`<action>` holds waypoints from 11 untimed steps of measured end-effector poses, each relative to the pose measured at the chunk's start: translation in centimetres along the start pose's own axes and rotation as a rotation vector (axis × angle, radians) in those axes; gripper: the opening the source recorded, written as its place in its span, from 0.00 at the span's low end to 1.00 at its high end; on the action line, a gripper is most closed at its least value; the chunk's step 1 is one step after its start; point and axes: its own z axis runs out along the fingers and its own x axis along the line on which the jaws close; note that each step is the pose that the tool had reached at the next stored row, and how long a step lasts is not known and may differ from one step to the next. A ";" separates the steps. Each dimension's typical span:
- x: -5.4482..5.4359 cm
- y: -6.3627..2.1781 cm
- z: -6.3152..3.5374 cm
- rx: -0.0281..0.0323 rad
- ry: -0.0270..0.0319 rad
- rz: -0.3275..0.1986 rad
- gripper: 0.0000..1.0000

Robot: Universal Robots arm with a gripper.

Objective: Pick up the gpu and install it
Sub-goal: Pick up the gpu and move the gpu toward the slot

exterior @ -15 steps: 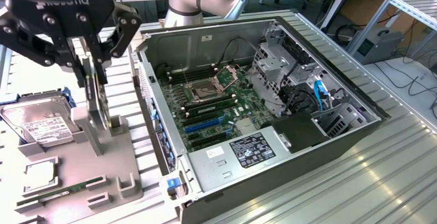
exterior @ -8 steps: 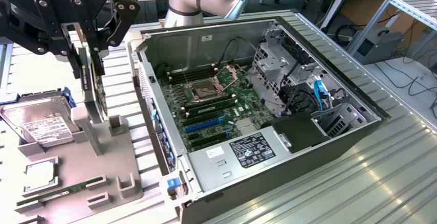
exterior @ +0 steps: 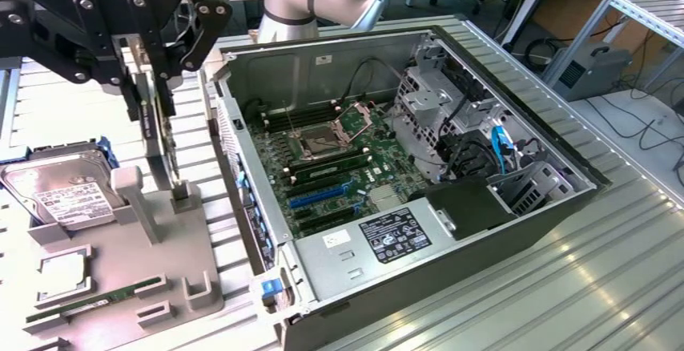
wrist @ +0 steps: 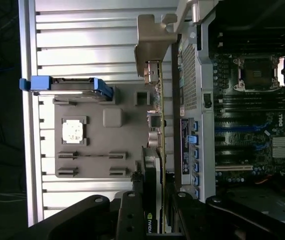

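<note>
**Gpu held upright at its holder**

The gripper (exterior: pixel 150 86), nearest to the camera, had its jaws partly closed and clamped on the upper part of the gpu (exterior: pixel 162 151). The card hung upright with its lower end at the slot of the grey holder (exterior: pixel 150 255), on the exterior view's left of the open computer case (exterior: pixel 428 295). I judged the card light and stiff but fragile. It is best held by its flat faces, away from the contacts.

Thin dark gpu (exterior: pixel 160 139) with silvery bracket, standing upright on edge, being clamped by the gripper (exterior: pixel 153 94), hanging over the grey holder (exterior: pixel 139 275), at the exterior view's left of the case (exterior: pixel 481 275)
</note>
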 end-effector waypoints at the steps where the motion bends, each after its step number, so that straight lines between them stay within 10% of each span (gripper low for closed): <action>1: -0.3 0.01 0.00 0.0000 0.0000 0.000 0.27; 11: -6.1 0.25 0.00 0.0001 0.0001 0.000 0.27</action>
